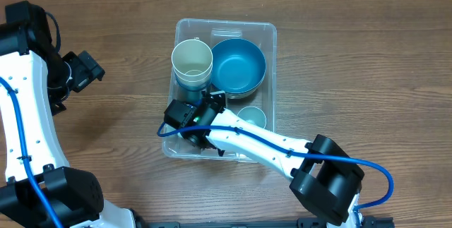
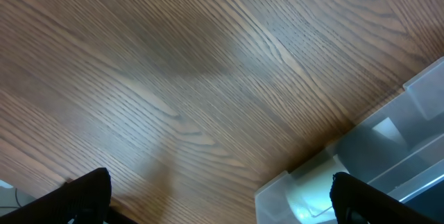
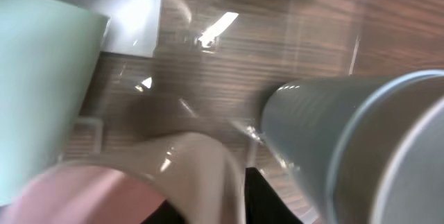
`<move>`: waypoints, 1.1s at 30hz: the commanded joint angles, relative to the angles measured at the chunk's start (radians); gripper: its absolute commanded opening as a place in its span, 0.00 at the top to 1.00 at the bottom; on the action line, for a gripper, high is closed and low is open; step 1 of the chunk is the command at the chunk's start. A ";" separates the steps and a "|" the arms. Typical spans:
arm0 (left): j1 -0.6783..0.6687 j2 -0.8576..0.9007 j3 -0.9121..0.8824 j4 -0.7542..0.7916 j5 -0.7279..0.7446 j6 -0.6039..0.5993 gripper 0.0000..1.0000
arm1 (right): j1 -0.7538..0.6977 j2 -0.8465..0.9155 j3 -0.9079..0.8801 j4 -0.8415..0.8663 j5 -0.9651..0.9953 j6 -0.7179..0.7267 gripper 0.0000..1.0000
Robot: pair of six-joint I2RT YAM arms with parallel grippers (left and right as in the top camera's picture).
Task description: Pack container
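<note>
The clear plastic container (image 1: 226, 27) stands mid-table. It holds a pale green cup (image 1: 192, 58) at its far left, a blue bowl (image 1: 238, 66) at its far right and a small teal cup (image 1: 251, 118) nearer the front. My right gripper (image 1: 205, 111) reaches into its front left part. In the right wrist view the jaws (image 3: 215, 210) are shut on the wall of a pink-beige cup (image 3: 104, 189), between the green cup (image 3: 35, 99) and a grey-blue cup's side (image 3: 347, 141). My left gripper (image 1: 85, 73) is open and empty over the bare table (image 2: 222, 196), left of the container's corner (image 2: 388, 148).
A white label (image 3: 132, 9) lies on the container's base. Brown wooden table (image 1: 367, 58) surrounds the container. The right arm's white link (image 1: 261, 143) crosses the container's front rim. The left arm's body (image 1: 28, 115) stands along the left edge.
</note>
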 commanded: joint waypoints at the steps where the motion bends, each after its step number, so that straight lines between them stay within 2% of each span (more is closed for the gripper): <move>1: 0.004 0.007 0.017 0.002 0.003 0.022 0.00 | 0.003 0.003 0.032 0.001 -0.005 -0.024 0.83; 5: 0.004 0.007 0.017 0.002 0.003 0.022 0.00 | 0.003 -0.015 0.050 0.001 -0.005 -0.024 0.96; 24: 0.004 0.007 0.017 0.002 0.003 0.022 0.00 | 0.003 -0.303 0.053 -0.065 0.005 -0.038 0.96; 28: 0.004 0.007 0.017 0.002 0.003 0.022 0.00 | 0.003 -0.375 0.053 -0.161 0.006 -0.050 0.96; 33: 0.004 0.007 0.017 0.002 0.003 0.022 0.00 | -0.035 -0.384 0.051 -0.259 0.002 -0.050 0.96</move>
